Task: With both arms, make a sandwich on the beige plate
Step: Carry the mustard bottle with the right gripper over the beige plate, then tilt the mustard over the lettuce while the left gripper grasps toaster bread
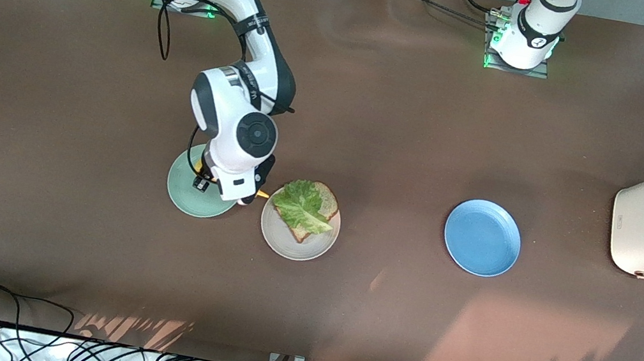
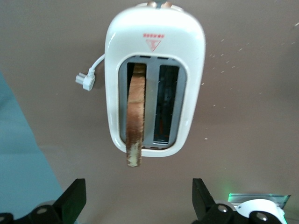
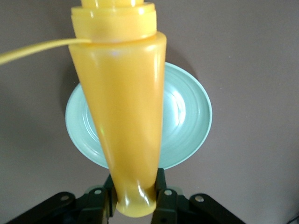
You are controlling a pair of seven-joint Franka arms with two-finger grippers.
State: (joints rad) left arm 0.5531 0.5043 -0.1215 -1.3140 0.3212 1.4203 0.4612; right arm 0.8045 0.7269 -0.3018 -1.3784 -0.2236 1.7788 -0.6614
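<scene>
a: why is the beige plate (image 1: pixel 296 247) sitting nearest the camera, with bread and lettuce (image 1: pixel 303 205) uncovered?

b: it's waiting for sauce. the right end effector (image 3: pixel 135 201) is pinching a yellow bottle (image 3: pixel 124 112) over the green plate (image 3: pixel 187 116).

a: and the left end effector (image 2: pixel 138 198)?

b: it's hanging spread wide over the toaster (image 2: pixel 154 79), lining up on the second bread slice (image 2: pixel 135 116).
</scene>
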